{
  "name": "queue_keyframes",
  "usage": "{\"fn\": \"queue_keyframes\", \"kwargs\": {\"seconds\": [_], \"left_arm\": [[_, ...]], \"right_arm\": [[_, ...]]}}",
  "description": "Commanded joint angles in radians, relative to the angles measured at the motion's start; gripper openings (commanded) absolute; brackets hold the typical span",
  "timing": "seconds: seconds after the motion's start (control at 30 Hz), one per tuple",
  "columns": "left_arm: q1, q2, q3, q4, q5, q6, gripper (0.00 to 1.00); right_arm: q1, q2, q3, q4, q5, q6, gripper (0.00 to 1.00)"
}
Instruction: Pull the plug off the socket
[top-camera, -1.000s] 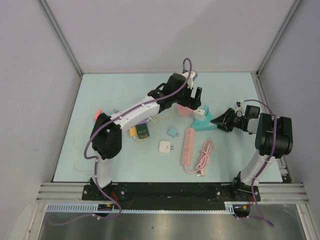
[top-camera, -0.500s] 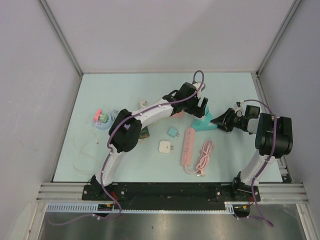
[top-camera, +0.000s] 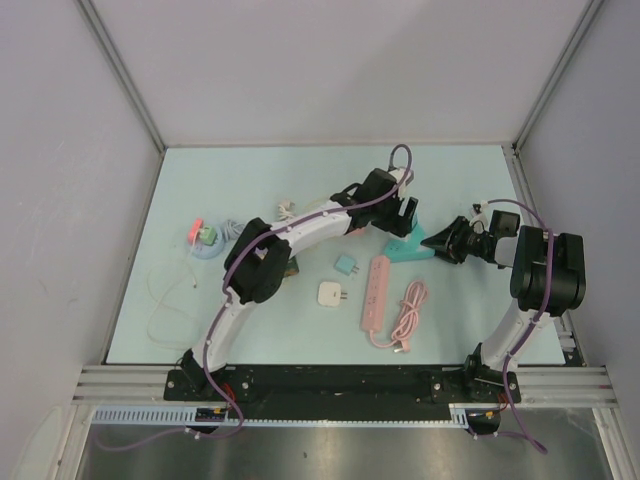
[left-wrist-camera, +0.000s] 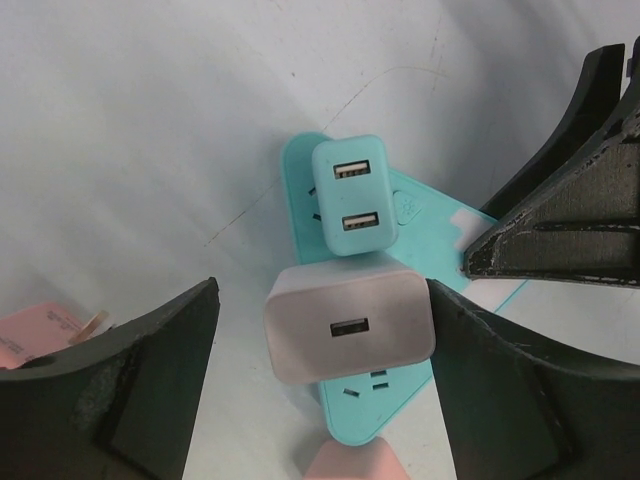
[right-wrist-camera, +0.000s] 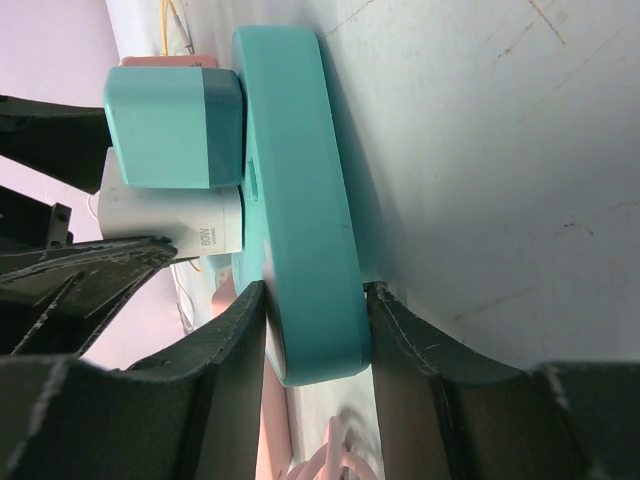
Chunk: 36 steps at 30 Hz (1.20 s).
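Nearest the bases, a pink cable (top-camera: 408, 312), a pink power strip (top-camera: 375, 292), a loose white adapter (top-camera: 331, 294) and a small teal adapter (top-camera: 346, 266) lie on the table (top-camera: 250, 180), all apart from the work. Beyond them the right gripper (right-wrist-camera: 318, 340) is closed on the end of the teal socket strip (right-wrist-camera: 300, 200), one finger on each side of it; that is the anchor. Further out, the left gripper (left-wrist-camera: 325, 370) hangs over the strip with fingers spread wide, straddling the white plug (left-wrist-camera: 350, 328) and holding nothing. There is a plain gap on one side, and the other finger looks hard up against the casing, though contact can't be told. The white plug is seated in the strip, its USB port facing the wrist camera. The teal plug (left-wrist-camera: 350, 195) sits in the next outlet just past it, the two almost touching. Judgement: the step in hand is gripping the white plug. Centre on it first so both pads meet the flanks together, and bite on the body rather than the top edge; depth is unreadable from here. Keep clear of the teal plug. Pull straight along the pins without rocking, with the right grip firm or the strip comes up too. The smooth casing may slip
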<state>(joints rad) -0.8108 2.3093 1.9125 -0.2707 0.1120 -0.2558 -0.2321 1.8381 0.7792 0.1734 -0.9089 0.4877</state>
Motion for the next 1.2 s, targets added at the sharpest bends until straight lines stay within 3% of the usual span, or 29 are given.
{"fn": "queue_keyframes", "kwargs": {"seconds": [0.0, 0.17, 0.3, 0.37, 0.43, 0.47, 0.73, 0.83, 0.87, 0.97, 1.17], "left_arm": [[-0.014, 0.018, 0.075, 0.021, 0.008, -0.020, 0.84], [-0.022, 0.050, 0.120, -0.007, 0.014, -0.019, 0.72], [-0.025, 0.041, 0.117, -0.016, 0.018, -0.017, 0.28], [-0.027, 0.026, 0.105, -0.015, 0.031, -0.017, 0.19], [-0.027, 0.015, 0.100, -0.018, 0.041, -0.014, 0.02], [-0.027, 0.006, 0.102, -0.028, 0.043, -0.014, 0.01], [-0.019, -0.025, 0.137, -0.053, 0.092, -0.033, 0.00], [-0.019, -0.024, 0.137, -0.061, 0.092, -0.036, 0.36], [-0.019, -0.021, 0.137, -0.068, 0.086, -0.040, 0.61], [-0.019, -0.013, 0.126, -0.070, 0.086, -0.042, 0.70], [-0.022, 0.005, 0.123, -0.070, 0.087, -0.049, 0.75]], "right_arm": [[0.000, 0.058, -0.015, -0.064, 0.202, -0.066, 0.25], [0.000, 0.058, -0.017, -0.064, 0.202, -0.064, 0.25], [0.000, 0.058, -0.017, -0.063, 0.203, -0.063, 0.25], [0.000, 0.059, -0.017, -0.060, 0.205, -0.060, 0.23], [0.004, 0.058, -0.015, -0.060, 0.211, -0.060, 0.22], [0.004, 0.058, -0.017, -0.058, 0.211, -0.058, 0.22], [0.005, 0.055, -0.017, -0.057, 0.220, -0.051, 0.19], [0.005, 0.055, -0.015, -0.057, 0.220, -0.052, 0.19], [0.005, 0.056, -0.017, -0.057, 0.220, -0.051, 0.19], [0.005, 0.055, -0.017, -0.057, 0.219, -0.052, 0.19], [0.005, 0.055, -0.017, -0.055, 0.219, -0.052, 0.19]]}}
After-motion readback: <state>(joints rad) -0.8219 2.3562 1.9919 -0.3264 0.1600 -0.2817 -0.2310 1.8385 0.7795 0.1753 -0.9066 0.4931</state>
